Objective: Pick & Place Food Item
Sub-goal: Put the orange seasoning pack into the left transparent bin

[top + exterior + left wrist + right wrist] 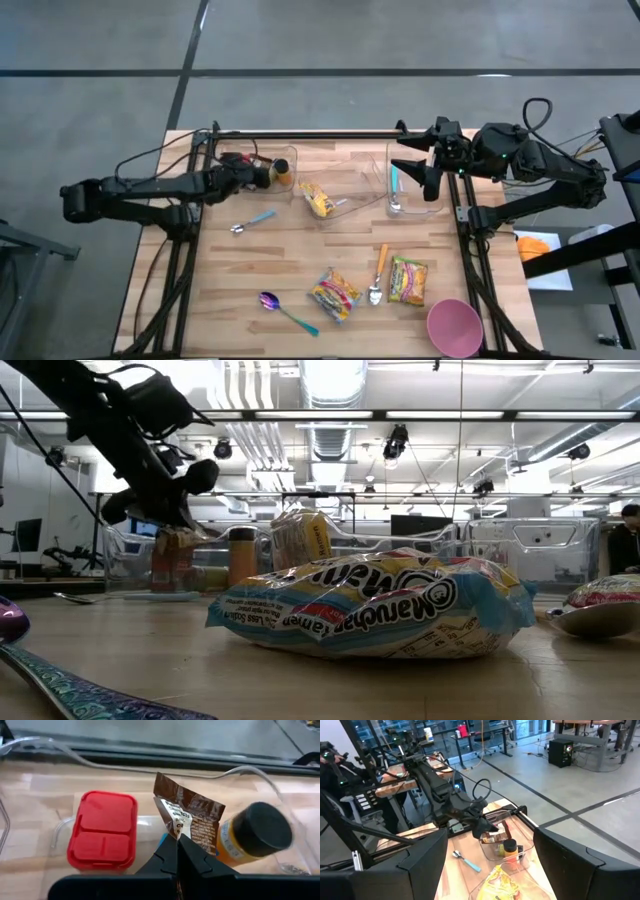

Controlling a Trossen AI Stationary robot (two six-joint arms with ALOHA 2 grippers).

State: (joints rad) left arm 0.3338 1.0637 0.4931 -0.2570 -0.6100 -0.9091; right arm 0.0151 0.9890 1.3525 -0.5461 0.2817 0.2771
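Observation:
A brown snack packet (192, 815) sits in a clear bin (288, 155) at the table's far left. A red lidded box (102, 837) and an orange bottle with a black cap (255, 835) sit on either side of it. My left gripper (177, 840) is shut on the packet; it also shows in the high view (262, 173) and the low view (185, 505). My right gripper (420, 172) is open and empty above a clear bin (436, 205) at the far right. Two ramen packets (335, 293) (408, 280) lie on the table's near part. My left gripper pinches the brown packet by a corner of its sealed edge (176, 824) between its two fingers. The fingers come slanting down from the table's left. The packet stands out beyond the fingertips between the red box and the bottle. Whether it rests on the bin floor cannot be told.
A middle clear bin (350, 205) holds a yellow packet (317, 198). The right bin holds a teal-handled spoon (394, 190). Three more spoons (252, 221) (285, 310) (378, 275) lie on the table. A pink bowl (455, 326) stands at the near right corner.

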